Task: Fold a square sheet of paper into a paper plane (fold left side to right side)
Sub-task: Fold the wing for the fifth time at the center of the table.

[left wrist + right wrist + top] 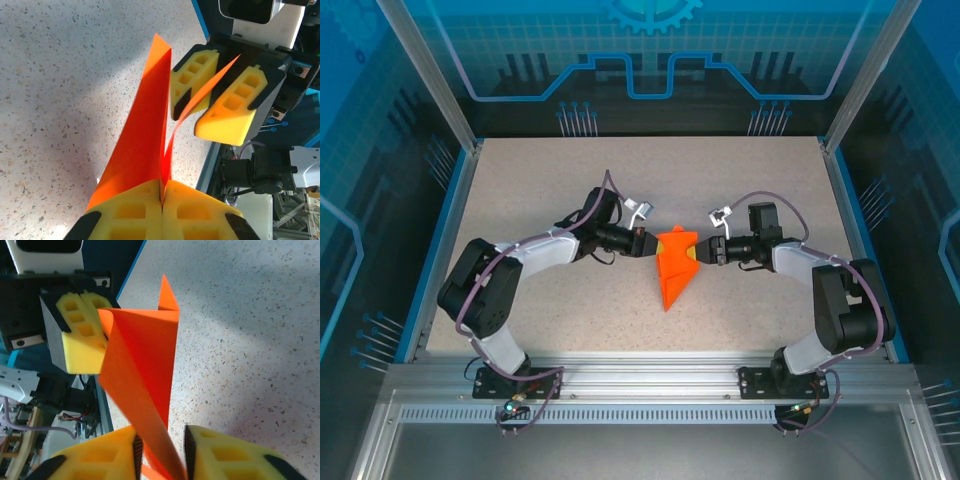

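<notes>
orange sheet (675,265), top view: partly folded into a pointed shape above the speckled bench (570,180), held between the two tools, its tip toward the arm bases.
left tool (645,243), top view: at the orange sheet's left edge, touching it.
right tool (703,252), top view: at the opposite edge, facing the left tool.
orange sheet (142,130), left wrist view: a tall panel stands on edge, rising straight out of the left tool's tips. A thin flap curves off toward the right tool.
left tool (162,187), left wrist view: fingers pressed together, pinching the sheet's fold.
right tool (202,112), left wrist view: just ahead, fingers apart, the flap passing between them.
orange sheet (145,350), right wrist view: spans from the right tool to the left tool, above the bench (250,340).
right tool (161,440), right wrist view: a gap shows between its fingers, and the sheet's edge runs through that gap.
left tool (92,322), right wrist view: ahead, clamped on the sheet's far corner.
</notes>
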